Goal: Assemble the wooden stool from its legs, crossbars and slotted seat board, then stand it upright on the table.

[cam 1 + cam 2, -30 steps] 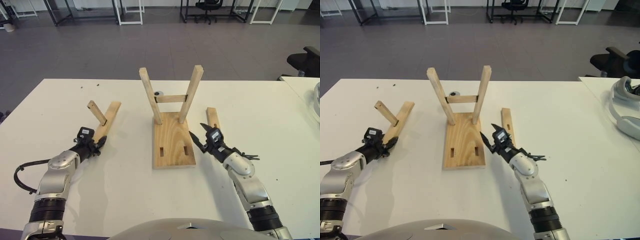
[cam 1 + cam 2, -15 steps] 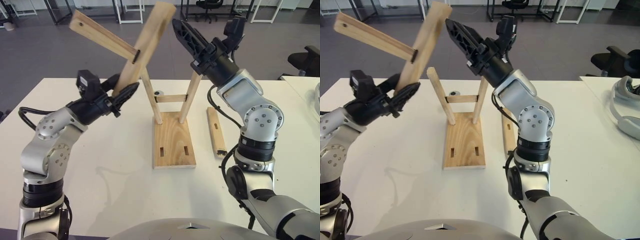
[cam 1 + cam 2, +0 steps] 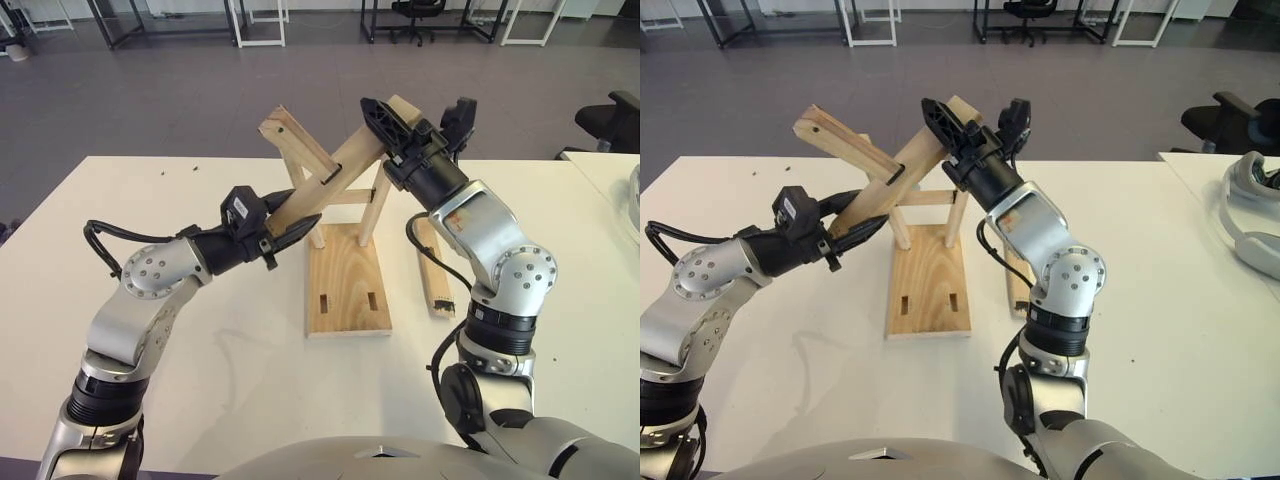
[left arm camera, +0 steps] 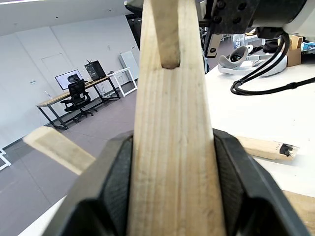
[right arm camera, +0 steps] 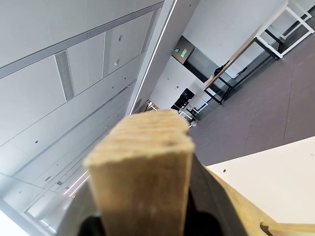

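Wooden seat board flat on the white desk, with two empty slots at the near end. Fitted upright in the far end: two upright legs, joined partway up by a short crossbar.

Held in the air over that far end: a raised leg, steeply tilted, low end toward the robot's left and high end toward its right. Crosses in front of the upright legs as seen from the head. Carries a second crossbar plugged into its middle, jutting up and to the left with its free end bare.

Left jaws clamped on the raised leg's lower end, one black pad pressed to each side of the wood in the left wrist view. Right jaws closed on the same leg's upper end, the end grain filling the gap between them in the right wrist view. Both arms bent up off the desk.

Flat on the desk just right of the seat board, apart from it: a loose leg, lengthwise along the board and partly behind the right arm.

Behind the upright legs, a small round object on the desk. On the neighbouring table to the right, a white headset. On the grey floor beyond, a black office chair.
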`<state>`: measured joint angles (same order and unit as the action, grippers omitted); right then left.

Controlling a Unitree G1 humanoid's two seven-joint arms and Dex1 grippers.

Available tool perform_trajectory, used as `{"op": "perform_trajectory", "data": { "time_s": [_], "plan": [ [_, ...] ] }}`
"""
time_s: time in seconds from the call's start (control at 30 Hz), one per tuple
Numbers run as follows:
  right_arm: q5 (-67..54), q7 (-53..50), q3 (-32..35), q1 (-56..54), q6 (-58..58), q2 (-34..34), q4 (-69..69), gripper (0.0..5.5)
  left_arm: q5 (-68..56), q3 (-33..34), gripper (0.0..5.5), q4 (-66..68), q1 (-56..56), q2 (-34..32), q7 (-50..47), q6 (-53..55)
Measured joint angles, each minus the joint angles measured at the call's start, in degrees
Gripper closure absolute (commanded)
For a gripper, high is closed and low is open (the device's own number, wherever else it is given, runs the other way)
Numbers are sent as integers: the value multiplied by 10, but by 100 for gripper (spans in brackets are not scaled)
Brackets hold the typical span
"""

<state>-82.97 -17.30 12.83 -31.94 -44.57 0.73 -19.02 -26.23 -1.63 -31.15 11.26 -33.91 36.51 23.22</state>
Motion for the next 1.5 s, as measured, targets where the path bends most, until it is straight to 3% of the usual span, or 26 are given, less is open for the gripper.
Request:
{"op": "perform_trajectory", "data": {
  "time_s": [0.17,0.3,0.4,0.53,0.73,0.9,1.13,1.3,1.5],
  "plan": [
    [3,8,-3,71,10,-32,-61,447,15,-34,271,-2,-21,13,10,-11],
    [81,17,33,284,21,-94,-167,447,22,-42,206,18,-88,29,1,-15],
    [136,36,56,380,62,-100,-201,447,47,-40,152,45,-134,50,-28,-38],
    [203,77,24,429,125,-91,-212,446,79,-38,96,89,-155,67,-43,-66],
    [251,72,19,454,161,-97,-230,445,109,-34,96,100,-173,87,-77,-74],
    [293,72,20,437,164,-141,-233,442,112,-33,96,104,-173,102,-84,-74],
    [409,87,-106,345,134,-226,-242,441,121,-38,96,107,-172,112,-84,-74],
    [447,114,-148,327,126,-237,-203,442,134,-39,96,116,-159,113,-83,-74],
    [452,118,-149,327,126,-233,-201,442,140,-50,96,123,-159,115,-84,-74]
  ]
}}
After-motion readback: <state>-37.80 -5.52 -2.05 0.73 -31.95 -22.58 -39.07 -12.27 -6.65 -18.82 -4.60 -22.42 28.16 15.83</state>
